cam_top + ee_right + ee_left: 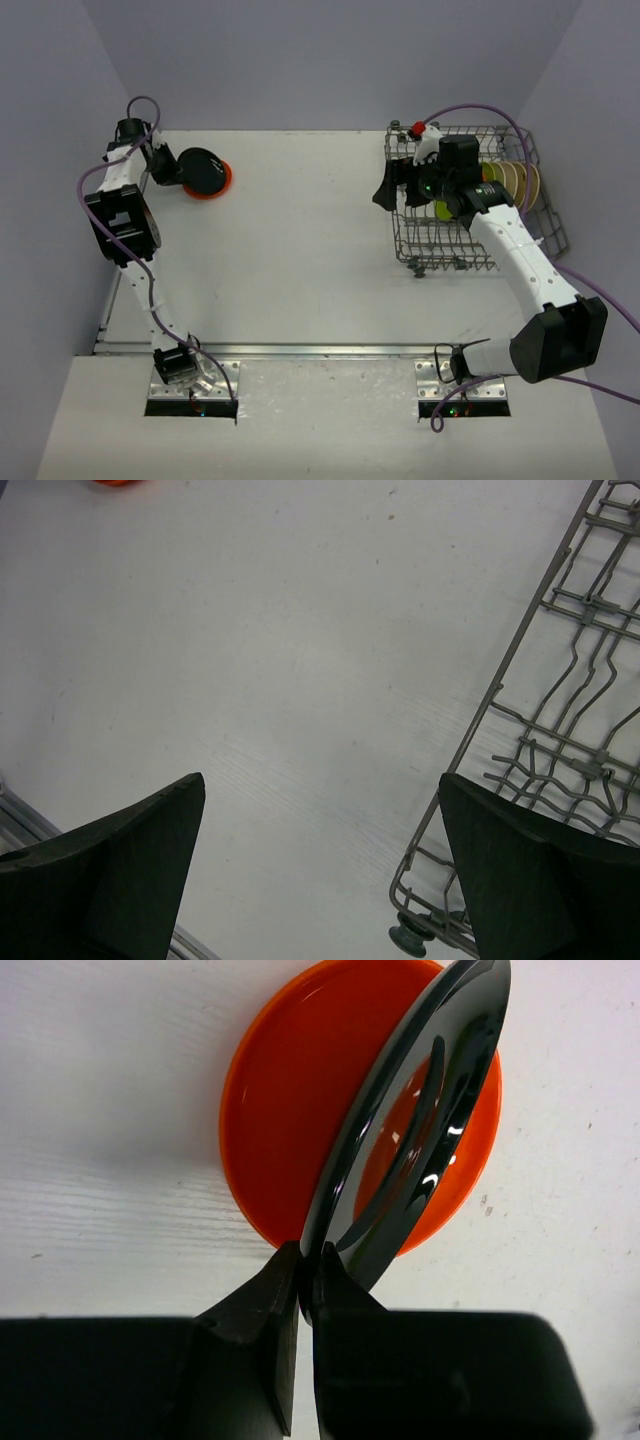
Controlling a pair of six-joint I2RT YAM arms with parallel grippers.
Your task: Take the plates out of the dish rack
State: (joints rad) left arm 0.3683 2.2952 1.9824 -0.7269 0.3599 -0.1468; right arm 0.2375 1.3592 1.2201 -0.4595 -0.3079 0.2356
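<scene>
Over on the far left of the table (300, 270) we see the left gripper (305, 1260) pinched tight on the rim of a glossy black plate (420, 1130), both fingers pressed against its edge. From the wrist view that plate is tilted up on its side, right above the orange plate (290, 1110), which lies flat on the white surface. We cannot tell whether the two are touching. From above, the black plate (203, 170) covers most of the orange plate (222, 185), so only an orange crescent shows on its right side, and the left gripper (183, 173) sits just left of the pair. Now to the right side, where the dish rack (455, 263) stands at the far right of the table with the right arm reaching over it. The right gripper (390, 185) hangs at the rack's left edge, and its wrist camera shows the fingers spread wide with nothing between them, just bare table below the right gripper (320, 790). The dish rack (500, 688) runs down the right of that view, with a corner knob (410, 936) at the bottom. Inside the rack we spot a lime green plate (441, 210) beside the wrist and beige plates (518, 180) standing on edge toward the far right end.
</scene>
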